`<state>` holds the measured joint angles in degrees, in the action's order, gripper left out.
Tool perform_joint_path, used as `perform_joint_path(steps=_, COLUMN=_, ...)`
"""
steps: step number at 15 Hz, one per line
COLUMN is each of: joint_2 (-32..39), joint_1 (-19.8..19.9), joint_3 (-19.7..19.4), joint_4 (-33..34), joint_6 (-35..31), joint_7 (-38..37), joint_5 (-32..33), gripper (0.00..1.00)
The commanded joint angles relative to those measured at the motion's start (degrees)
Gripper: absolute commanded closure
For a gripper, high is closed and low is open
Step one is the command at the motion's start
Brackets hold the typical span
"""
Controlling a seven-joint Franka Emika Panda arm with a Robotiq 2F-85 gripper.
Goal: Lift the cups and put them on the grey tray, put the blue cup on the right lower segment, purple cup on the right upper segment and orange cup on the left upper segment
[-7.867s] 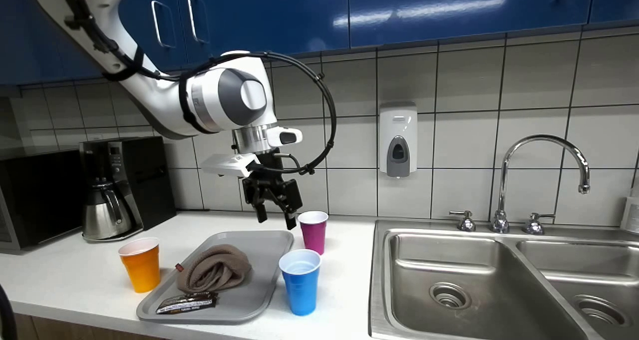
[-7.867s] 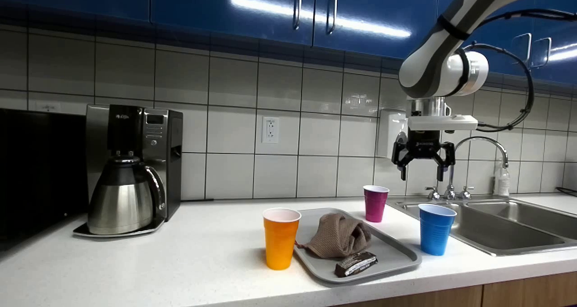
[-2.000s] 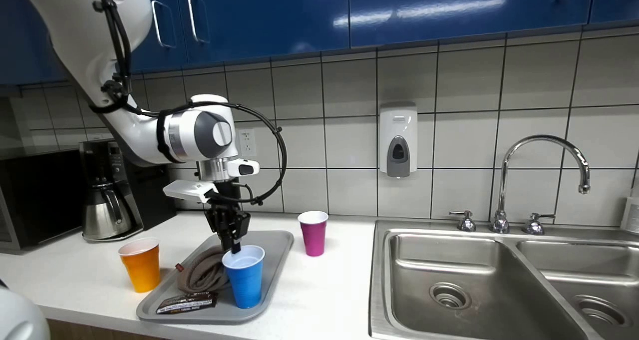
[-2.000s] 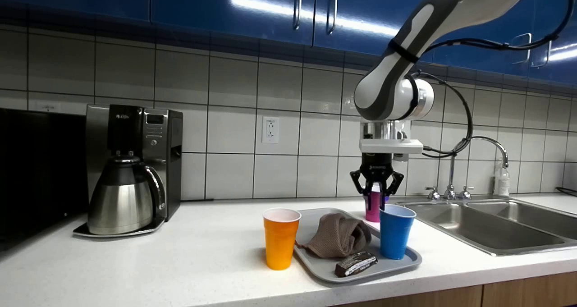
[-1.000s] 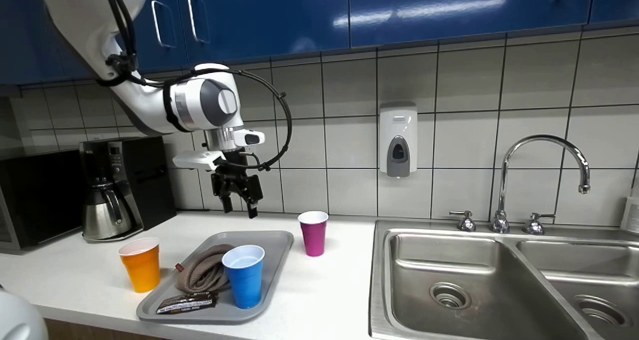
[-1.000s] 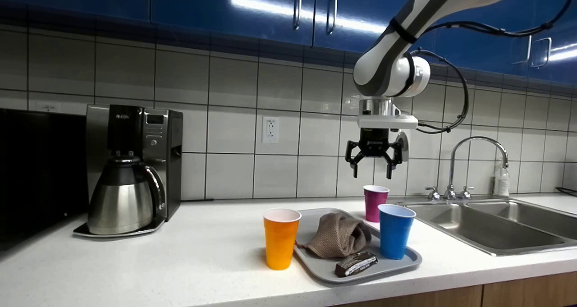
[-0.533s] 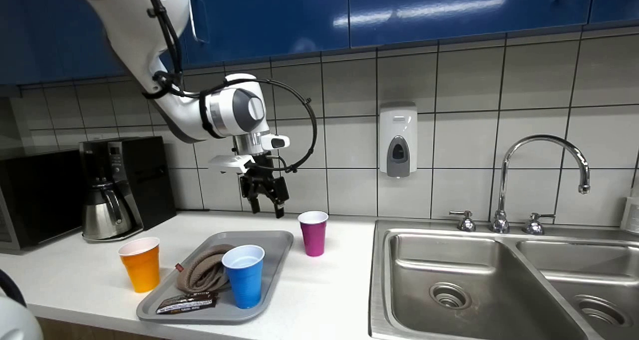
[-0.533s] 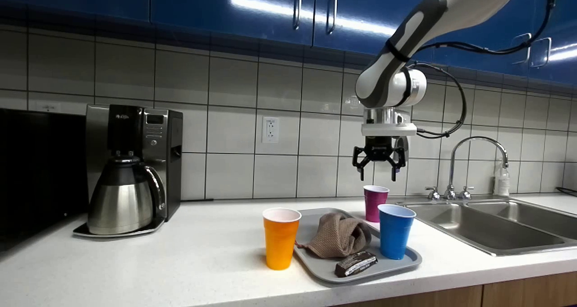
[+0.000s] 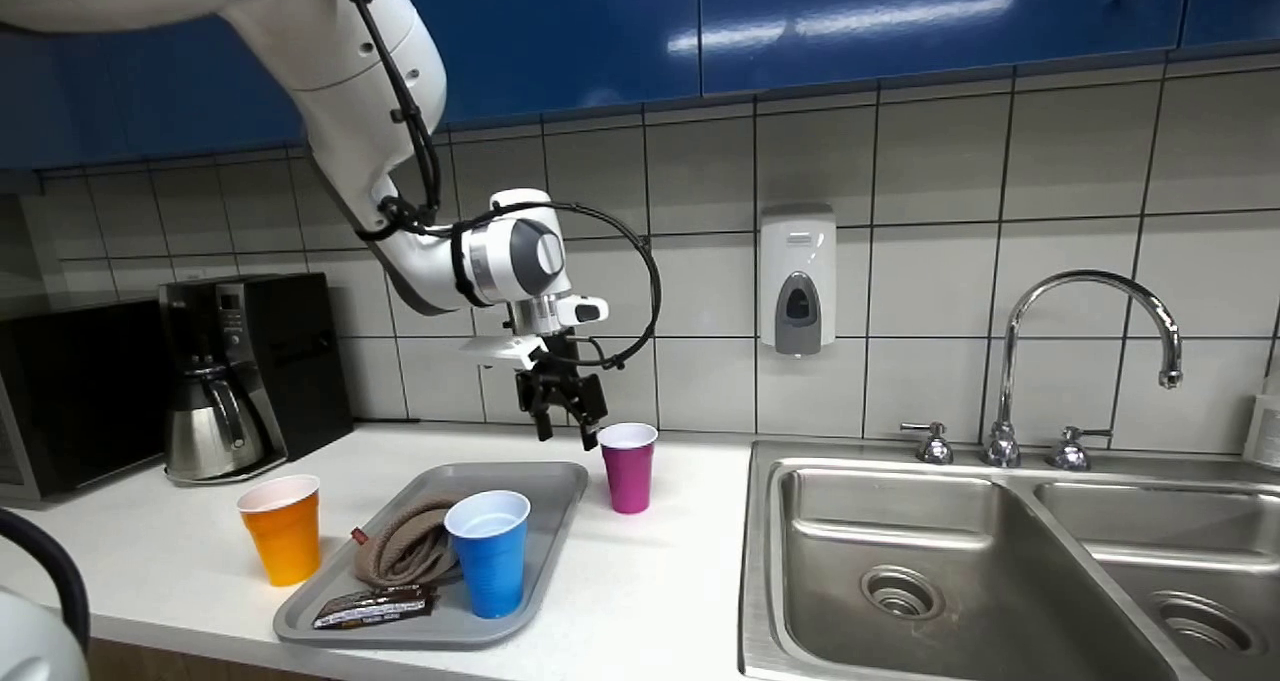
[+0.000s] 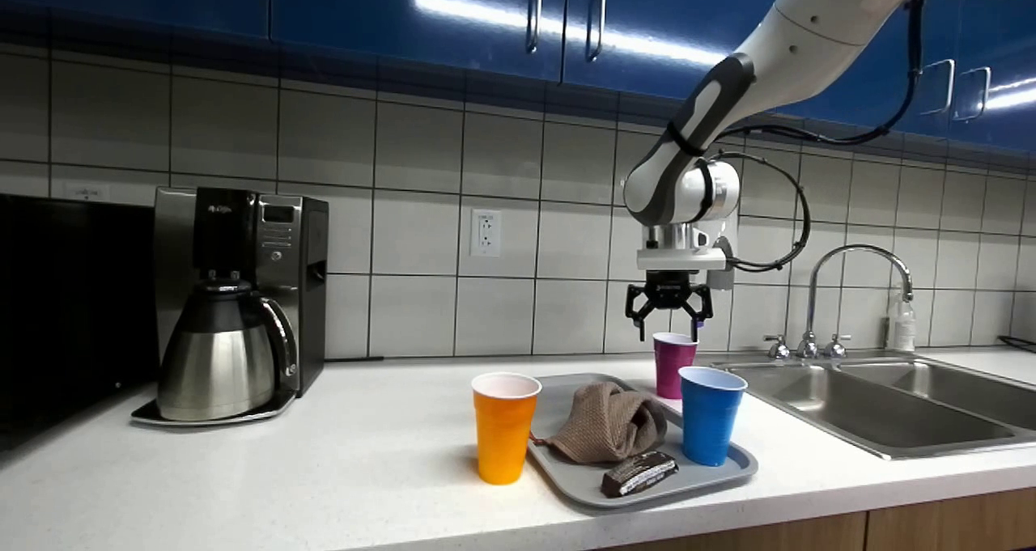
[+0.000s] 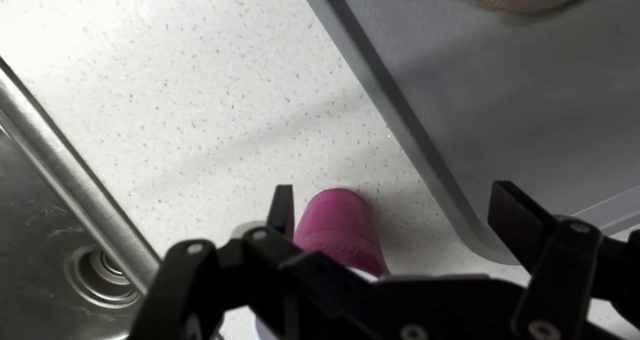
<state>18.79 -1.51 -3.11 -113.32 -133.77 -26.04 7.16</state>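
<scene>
Close beside my black gripper, spread wide and empty after swinging over, I list one tapered purple plastic tumbler, presumably next; lower and farther off, one blue plastic tumbler, now on the flat grey rectangular tray, placement seemingly done.

Pale tiled wall, surmounted by blue cabinets where light is reflected; white table, fitted with steel sink

The blue cup has moved from counter to tray, below the gripper, whose fingers, close together at the cup's rim two seconds ago, are now spread. Over the last half second they have dropped nearer the purple cup.
</scene>
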Motion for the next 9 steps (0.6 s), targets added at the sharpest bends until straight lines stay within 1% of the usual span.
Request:
perform_joint_path(steps=1, joint_2=4.22, joint_1=-0.16, joint_3=-1.6, joint_4=6.54, joint_6=1.75, joint_7=0.71, joint_5=-0.53, gripper=0.0)
perform_joint_path(steps=9, joint_2=8.43, joint_1=-0.26, joint_3=-2.79, joint_4=14.26, joint_6=2.37, joint_7=0.97, joint_5=-1.2, gripper=0.0)
